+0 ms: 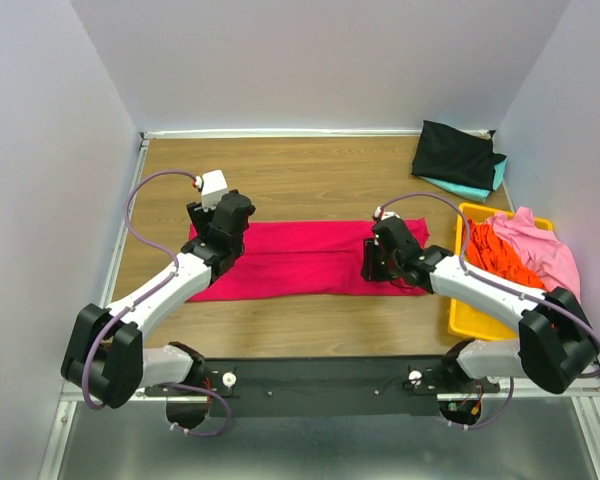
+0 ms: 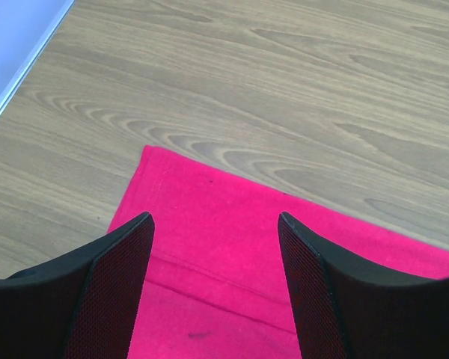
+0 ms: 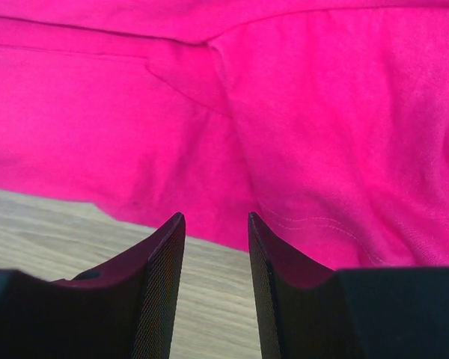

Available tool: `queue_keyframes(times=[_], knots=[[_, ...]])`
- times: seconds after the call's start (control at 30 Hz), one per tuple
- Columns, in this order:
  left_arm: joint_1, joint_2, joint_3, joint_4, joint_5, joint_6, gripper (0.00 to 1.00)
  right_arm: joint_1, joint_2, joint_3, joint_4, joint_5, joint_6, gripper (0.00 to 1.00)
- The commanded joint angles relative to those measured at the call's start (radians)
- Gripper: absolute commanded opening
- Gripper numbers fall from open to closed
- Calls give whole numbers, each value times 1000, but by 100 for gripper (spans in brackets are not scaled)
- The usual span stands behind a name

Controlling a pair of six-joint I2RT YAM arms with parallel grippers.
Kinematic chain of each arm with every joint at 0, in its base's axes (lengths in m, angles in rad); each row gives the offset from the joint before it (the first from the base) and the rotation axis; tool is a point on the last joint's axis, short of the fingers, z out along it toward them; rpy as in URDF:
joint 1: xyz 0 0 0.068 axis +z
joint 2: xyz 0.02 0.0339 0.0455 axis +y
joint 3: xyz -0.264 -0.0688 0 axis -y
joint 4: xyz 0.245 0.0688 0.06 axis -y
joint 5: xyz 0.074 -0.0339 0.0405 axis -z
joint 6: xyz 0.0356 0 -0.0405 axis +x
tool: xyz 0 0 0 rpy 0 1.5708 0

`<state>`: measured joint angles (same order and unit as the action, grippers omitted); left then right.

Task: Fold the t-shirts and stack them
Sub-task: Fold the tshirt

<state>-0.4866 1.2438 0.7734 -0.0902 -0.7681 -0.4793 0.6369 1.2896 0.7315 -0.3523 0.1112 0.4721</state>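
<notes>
A crimson-red t-shirt (image 1: 300,260) lies folded into a long flat band across the middle of the table. My left gripper (image 1: 214,238) hovers over its left end, and in the left wrist view the gripper (image 2: 215,224) is open wide above the shirt's far left corner (image 2: 202,224), holding nothing. My right gripper (image 1: 373,264) is at the band's right part. Seen from the right wrist, this gripper (image 3: 215,221) is open a narrower way at the shirt's near hem (image 3: 284,149), with bare wood between the fingers. A folded black t-shirt (image 1: 458,150) rests on a teal one (image 1: 477,186) at the back right.
A yellow bin (image 1: 468,322) stands at the right edge, holding an orange shirt (image 1: 500,258) and a pink shirt (image 1: 546,246). White walls close in the left, back and right sides. Bare wood (image 1: 300,180) shows behind the red shirt.
</notes>
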Motion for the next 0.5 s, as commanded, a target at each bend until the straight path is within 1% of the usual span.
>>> queue_keyframes(times=[0.0,0.2,0.27,0.47], knots=[[-4,-9,-16,50,9,7,75,9,40,-11,59,48,16,47],[-3,-1,-20,60,7,15,76,7,140,14,68,111,3,48],[-4,0,-23,60,4,15,76,7,168,19,67,143,3,50],[-4,-3,-26,58,1,15,76,-5,159,11,59,225,23,50]])
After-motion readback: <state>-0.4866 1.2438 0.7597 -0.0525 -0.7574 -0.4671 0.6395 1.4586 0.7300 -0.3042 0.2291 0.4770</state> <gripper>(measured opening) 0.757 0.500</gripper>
